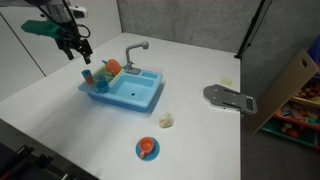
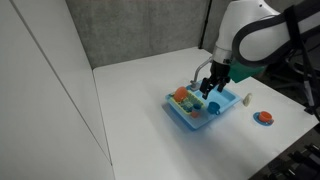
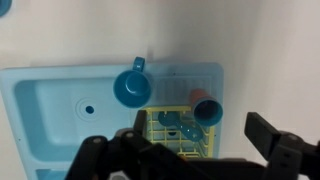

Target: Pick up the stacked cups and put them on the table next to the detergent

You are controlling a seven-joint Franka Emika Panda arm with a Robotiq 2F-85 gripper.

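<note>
The stacked cups (image 3: 206, 110), red-orange outside and blue inside, stand upright beside the yellow rack (image 3: 172, 133) at one end of the blue toy sink (image 3: 60, 110). In an exterior view they show at the sink's end (image 1: 88, 73). My gripper (image 3: 190, 150) is open and empty, hovering above the rack end of the sink (image 1: 75, 45), (image 2: 210, 88). The cream-yellow detergent (image 1: 167, 121) sits on the white table (image 1: 60, 115) just beyond the sink's other end, and shows in both exterior views (image 2: 245, 99).
A single blue cup (image 3: 132, 87) sits on the sink's drainboard. An orange ball-like item with green (image 1: 112, 67) sits by the grey faucet (image 1: 135, 48). A blue-rimmed plate (image 1: 147, 149) lies near the table's front. A grey flat object (image 1: 228, 97) and a cardboard box (image 1: 290, 85) lie beyond.
</note>
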